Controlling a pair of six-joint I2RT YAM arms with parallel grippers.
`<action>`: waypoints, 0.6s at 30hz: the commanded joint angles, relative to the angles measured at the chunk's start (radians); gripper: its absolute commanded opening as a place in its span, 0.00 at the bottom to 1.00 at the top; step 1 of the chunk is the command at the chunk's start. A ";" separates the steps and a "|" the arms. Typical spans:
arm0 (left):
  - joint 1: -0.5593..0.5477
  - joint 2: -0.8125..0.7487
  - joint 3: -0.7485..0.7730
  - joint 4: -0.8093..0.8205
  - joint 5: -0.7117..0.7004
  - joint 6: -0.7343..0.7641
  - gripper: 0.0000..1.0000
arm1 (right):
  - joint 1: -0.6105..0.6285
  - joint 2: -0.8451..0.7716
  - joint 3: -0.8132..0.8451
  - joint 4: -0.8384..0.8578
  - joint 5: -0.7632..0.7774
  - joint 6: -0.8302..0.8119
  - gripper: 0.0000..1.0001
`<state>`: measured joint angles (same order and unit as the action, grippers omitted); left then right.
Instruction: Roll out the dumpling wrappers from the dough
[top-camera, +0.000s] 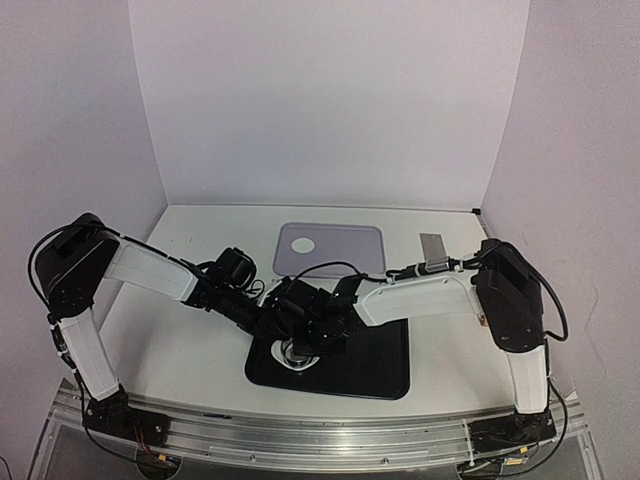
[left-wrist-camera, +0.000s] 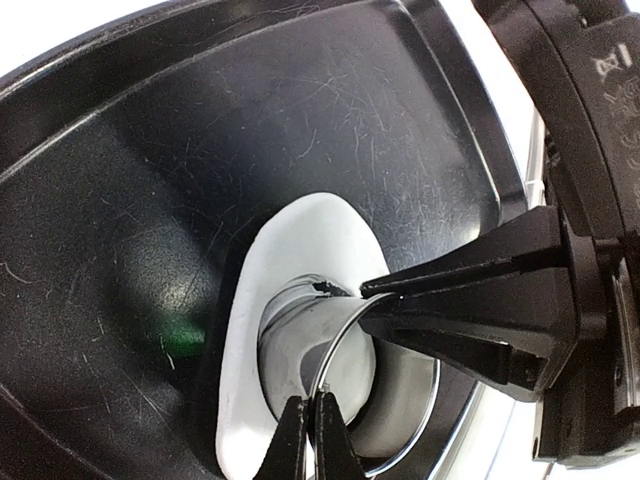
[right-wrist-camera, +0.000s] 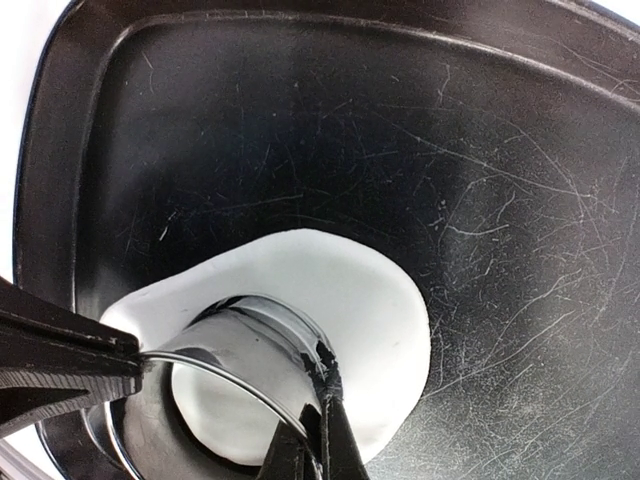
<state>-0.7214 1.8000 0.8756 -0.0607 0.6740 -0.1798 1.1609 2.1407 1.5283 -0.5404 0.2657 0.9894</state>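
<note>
A flattened sheet of white dough (right-wrist-camera: 345, 290) (left-wrist-camera: 300, 235) lies on the black tray (right-wrist-camera: 400, 130) (top-camera: 375, 372). A small steel ring (right-wrist-camera: 240, 345) (left-wrist-camera: 290, 345) (top-camera: 297, 356) stands pressed into it, with a round of white dough (right-wrist-camera: 215, 415) inside. My left gripper (left-wrist-camera: 310, 425) (top-camera: 284, 344) is shut on the ring's rim on one side. Opposite it, my right gripper (right-wrist-camera: 322, 430) (left-wrist-camera: 366, 300) (top-camera: 313, 344) is shut on the ring's wall. One dumpling wrapper (top-camera: 305, 245), a small white disc, lies on the lilac mat (top-camera: 350, 250) behind the tray.
A metal scraper (top-camera: 432, 247) lies to the right of the lilac mat. White walls close in the table at the back and on both sides. Both arms cross over the tray's left half.
</note>
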 joint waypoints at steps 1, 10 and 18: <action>-0.042 0.042 0.060 -0.197 -0.011 0.044 0.00 | -0.014 0.061 0.006 0.066 0.002 -0.063 0.00; -0.037 0.003 0.216 -0.352 -0.074 0.106 0.00 | -0.023 -0.054 0.029 0.012 0.081 -0.129 0.00; -0.035 -0.061 0.351 -0.482 -0.053 0.132 0.00 | -0.023 -0.110 0.079 -0.005 0.091 -0.159 0.00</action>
<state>-0.7489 1.8131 1.1253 -0.4561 0.5726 -0.0832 1.1443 2.1099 1.5421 -0.5501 0.3072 0.8800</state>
